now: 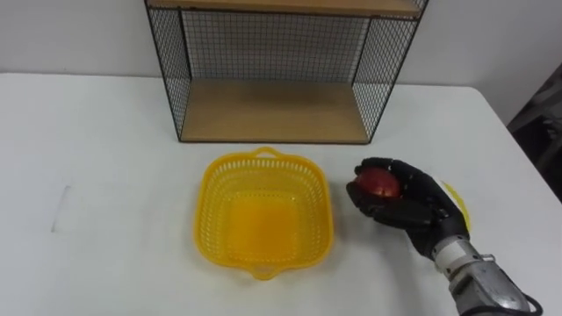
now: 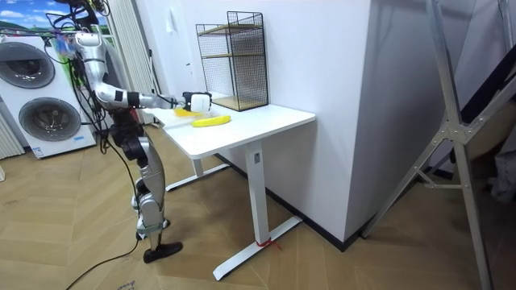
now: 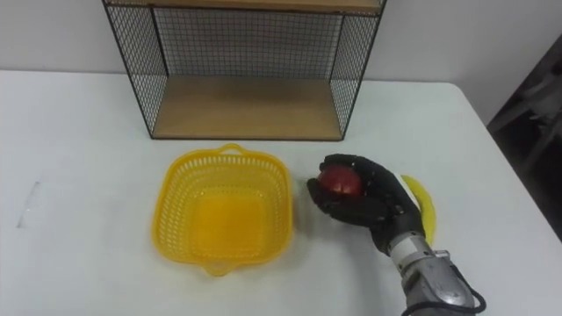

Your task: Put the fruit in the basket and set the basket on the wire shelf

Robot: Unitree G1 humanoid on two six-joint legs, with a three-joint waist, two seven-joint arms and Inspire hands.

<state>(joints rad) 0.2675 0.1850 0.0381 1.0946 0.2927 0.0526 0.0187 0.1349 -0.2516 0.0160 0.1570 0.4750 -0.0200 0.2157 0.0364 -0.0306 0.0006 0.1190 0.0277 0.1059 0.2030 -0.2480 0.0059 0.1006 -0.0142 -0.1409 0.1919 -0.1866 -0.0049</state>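
One hand is at work here, and we see it reaching in from the lower right: the robot's right hand (image 1: pixel 413 206), dark fingers curled around a red fruit (image 1: pixel 378 183), round like an apple. The hand holds the fruit just to the right of a yellow plastic basket (image 1: pixel 204 206), outside its rim. The fruit is held clear of the surface. Partly hidden behind the hand lies a banana (image 1: pixel 457 200), flat on the white worktop (image 1: pixel 97 175). Beyond the basket, at the back of the worktop, stands the wire shelf (image 1: pixel 272 110), black mesh around wooden boards. In the room view we find the robot standing upright at the worktop's end, with washing machines (image 2: pixel 44 113) behind it.
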